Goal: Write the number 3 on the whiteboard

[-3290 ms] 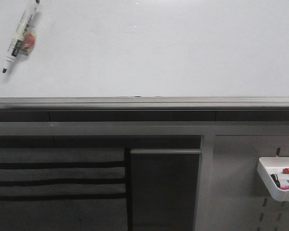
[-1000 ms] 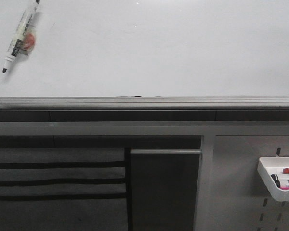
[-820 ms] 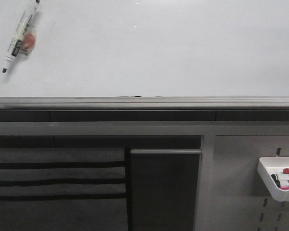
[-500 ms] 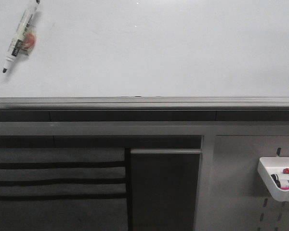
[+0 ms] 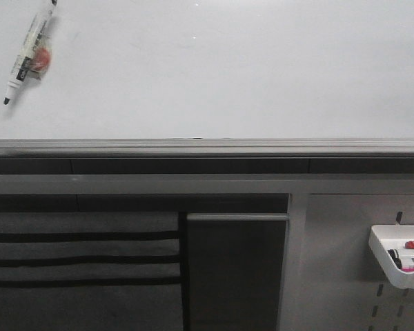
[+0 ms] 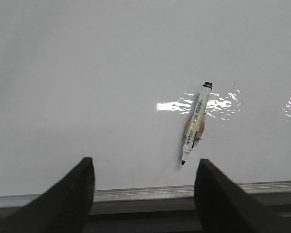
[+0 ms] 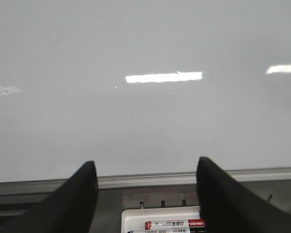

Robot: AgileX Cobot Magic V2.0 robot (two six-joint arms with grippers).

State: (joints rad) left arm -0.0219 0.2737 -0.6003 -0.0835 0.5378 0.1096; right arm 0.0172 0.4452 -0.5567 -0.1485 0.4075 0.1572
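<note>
Comparing with the earlier front views: nothing has shifted. Large glossy whiteboard (image 5: 228, 69) bears no number 3. White black-capped marker (image 5: 29, 49) lies untouched at its ten o'clock corner. Left tool (image 6: 143, 194) and right tool (image 7: 145, 196) hover spread, empty. Writing not begun.

Lab bench: whiteboard (image 5: 234, 69), pegboard (image 5: 345, 276)

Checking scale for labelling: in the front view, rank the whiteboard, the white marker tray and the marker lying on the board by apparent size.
1. whiteboard, by far the largest.
2. white marker tray, partly cut off by the picture edge.
3. marker, long but slimmest.
</note>
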